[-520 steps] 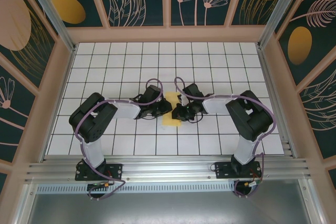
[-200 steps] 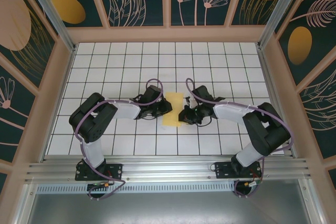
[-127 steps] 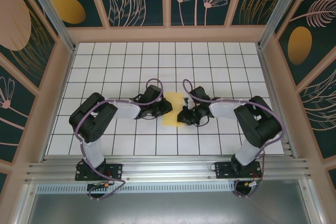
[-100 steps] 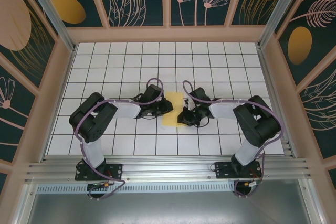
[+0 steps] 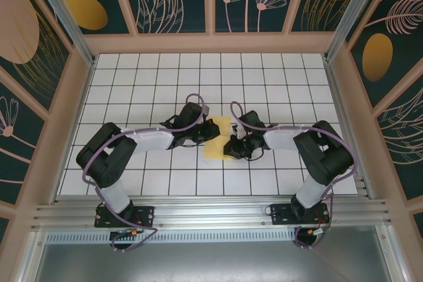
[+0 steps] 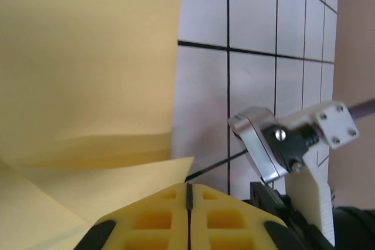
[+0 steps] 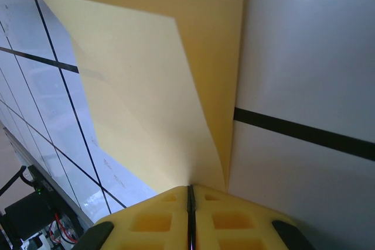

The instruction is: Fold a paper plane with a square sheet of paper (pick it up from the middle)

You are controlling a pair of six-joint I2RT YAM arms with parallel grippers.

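Note:
The square sheet of paper [image 5: 218,138] lies folded into a narrow pale-yellow strip on the white grid table between my two grippers. My left gripper [image 5: 211,134] is at the strip's left edge. In the left wrist view its jaws [image 6: 188,185] are shut, and a loose corner of the paper [image 6: 88,57] runs into the seam between them. My right gripper [image 5: 229,148] is at the strip's lower right edge. Seen from the right wrist, that gripper [image 7: 190,187] is shut on the paper [image 7: 152,86], whose fold line runs straight into the closed jaws.
The white grid table [image 5: 277,84] stretches free behind and to both sides. Wooden walls [image 5: 211,43] fence it in, and a metal rail [image 5: 211,209] runs along the near edge. Part of the right arm's metal bracket [image 6: 263,150] sits close by in the left wrist view.
My left gripper has risen a little at the paper's left edge, and its jaws have closed. The right gripper has shifted slightly right at the paper's right edge.

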